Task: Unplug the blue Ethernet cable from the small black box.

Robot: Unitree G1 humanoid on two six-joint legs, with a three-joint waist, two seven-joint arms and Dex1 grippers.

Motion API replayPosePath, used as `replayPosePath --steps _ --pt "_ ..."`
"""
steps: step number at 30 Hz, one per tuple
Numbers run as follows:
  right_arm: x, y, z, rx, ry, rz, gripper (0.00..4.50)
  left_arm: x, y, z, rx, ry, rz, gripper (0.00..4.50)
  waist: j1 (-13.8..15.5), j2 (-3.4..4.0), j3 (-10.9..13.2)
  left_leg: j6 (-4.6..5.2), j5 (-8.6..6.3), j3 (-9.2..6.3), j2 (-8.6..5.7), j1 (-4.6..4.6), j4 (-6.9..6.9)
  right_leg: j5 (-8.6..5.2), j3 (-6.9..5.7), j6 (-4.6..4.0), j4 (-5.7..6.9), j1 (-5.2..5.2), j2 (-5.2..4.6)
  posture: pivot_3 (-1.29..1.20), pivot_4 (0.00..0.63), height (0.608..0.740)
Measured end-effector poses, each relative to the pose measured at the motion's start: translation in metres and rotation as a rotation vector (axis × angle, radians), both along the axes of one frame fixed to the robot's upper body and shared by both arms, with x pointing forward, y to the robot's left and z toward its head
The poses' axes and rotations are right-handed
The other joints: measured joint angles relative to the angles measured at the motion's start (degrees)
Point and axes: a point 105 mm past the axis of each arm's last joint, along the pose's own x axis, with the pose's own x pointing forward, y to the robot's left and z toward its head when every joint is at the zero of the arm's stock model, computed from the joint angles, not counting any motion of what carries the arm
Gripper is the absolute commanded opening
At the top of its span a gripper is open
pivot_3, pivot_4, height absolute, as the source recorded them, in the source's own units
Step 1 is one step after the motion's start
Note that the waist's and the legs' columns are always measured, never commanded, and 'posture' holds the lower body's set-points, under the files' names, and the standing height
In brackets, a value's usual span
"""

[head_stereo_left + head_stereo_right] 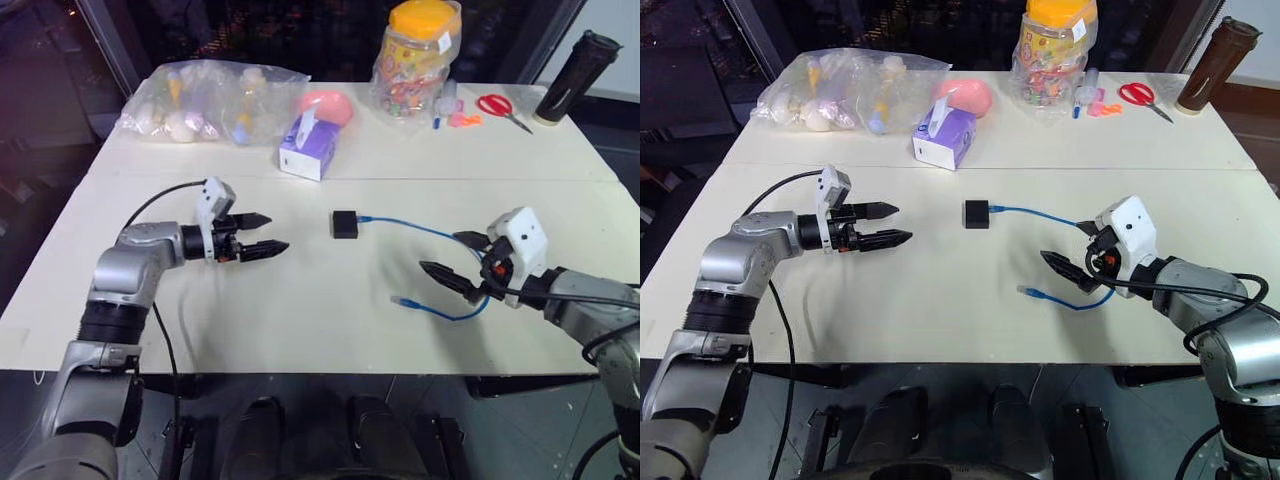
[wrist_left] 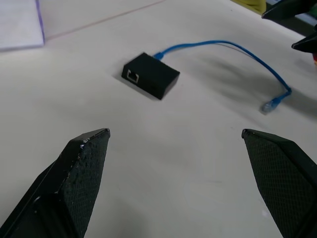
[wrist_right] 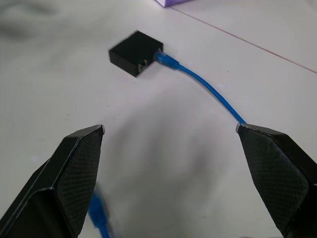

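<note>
The small black box (image 1: 345, 224) lies flat near the middle of the table. The blue Ethernet cable (image 1: 420, 228) is plugged into its right side. From there the cable curves right, passes under my right gripper (image 1: 440, 251), and loops back to a free clear plug (image 1: 403, 300) lying on the table. My right gripper is open and empty, hovering above the cable's bend and pointing toward the box (image 3: 136, 53). My left gripper (image 1: 277, 231) is also open and empty, a short way left of the box and aimed at it (image 2: 151, 75).
At the back stand a purple tissue box (image 1: 308, 150), a clear plastic bag of items (image 1: 205, 100), a candy jar with an orange lid (image 1: 417, 60), red scissors (image 1: 500, 108) and a dark bottle (image 1: 575, 78). The table's front edge (image 1: 300, 368) runs close below both arms.
</note>
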Motion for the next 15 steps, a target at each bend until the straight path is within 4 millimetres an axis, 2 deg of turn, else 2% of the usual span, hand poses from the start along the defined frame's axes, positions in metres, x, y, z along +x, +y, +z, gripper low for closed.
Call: replayPosePath --steps 4,7,10,12,15 --pt "0.010 0.001 -0.001 -0.017 -0.010 0.026 4.50 0.004 -0.006 0.003 0.031 -0.021 -0.045 4.48 -0.15 0.00 0.00 0.00 0.00 0.00 0.00 0.02 0.00 0.00 0.00 0.01 0.03 0.00 0.02 0.00 0.150 0.739" --pt "0.031 0.003 -0.002 -0.043 -0.025 0.061 4.50 0.003 -0.008 0.008 0.071 -0.023 -0.118 4.48 -0.40 -0.01 0.03 0.00 0.00 0.05 0.00 0.01 0.05 0.02 0.01 -0.01 0.04 -0.03 0.02 0.00 0.150 0.739" --pt "0.078 0.016 -0.007 -0.063 -0.029 0.127 4.50 -0.005 -0.003 0.024 0.116 -0.009 -0.228 4.48 -1.92 -0.02 0.07 0.00 0.00 0.10 0.00 0.07 0.12 0.05 0.04 -0.04 0.09 0.01 0.02 0.00 0.150 0.739" --pt "0.100 0.026 -0.016 -0.082 -0.004 0.165 4.50 -0.010 0.003 0.035 0.138 -0.029 -0.245 4.48 -2.61 -0.02 0.07 0.00 0.00 0.09 0.02 0.08 0.06 0.15 0.04 0.19 0.17 -0.03 0.02 0.00 0.150 0.739" --pt "0.122 0.030 -0.029 -0.125 0.035 0.190 4.50 -0.015 0.008 0.039 0.131 -0.035 -0.228 4.48 -2.92 0.02 0.09 0.00 0.00 -0.01 0.01 0.02 -0.19 0.14 -0.02 0.24 0.25 -0.17 0.02 0.00 0.150 0.739"
